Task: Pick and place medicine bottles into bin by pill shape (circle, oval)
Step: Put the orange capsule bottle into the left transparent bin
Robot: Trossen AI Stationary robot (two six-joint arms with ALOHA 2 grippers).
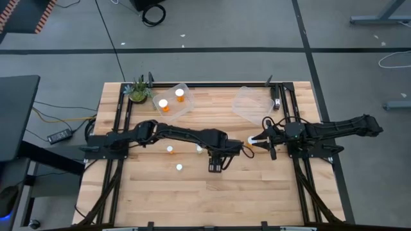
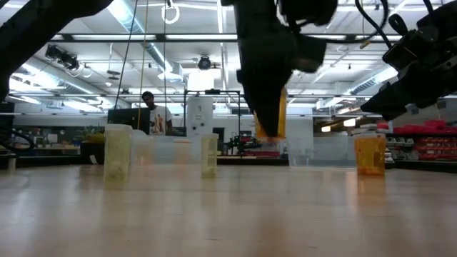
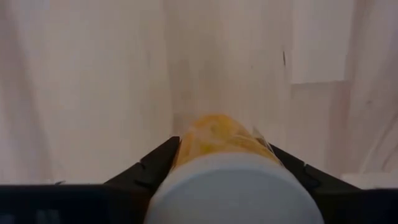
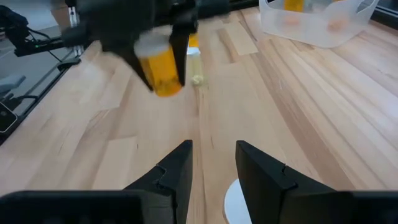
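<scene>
On the wooden tabletop (image 1: 212,199), the left pincer (image 1: 216,165) sits near centre. The right pincer (image 1: 255,140) lies at its two o'clock. A clear bin (image 1: 174,100) at eleven o'clock holds two bottles (image 1: 180,94).

Grey floor (image 1: 257,25) with dark tape lines; bright ceiling strip lights (image 2: 86,36); red shelving (image 2: 428,139).

A robotics lab or workshop hall. The wooden desk (image 1: 212,186) stands on a grey concrete floor (image 1: 212,25) marked with dark tape lines. Beyond it the low view shows ceiling strip lights (image 2: 178,39), exposed ducts, equipment racks, red shelving (image 2: 428,139) and a person (image 2: 151,114) at a workstation.
</scene>
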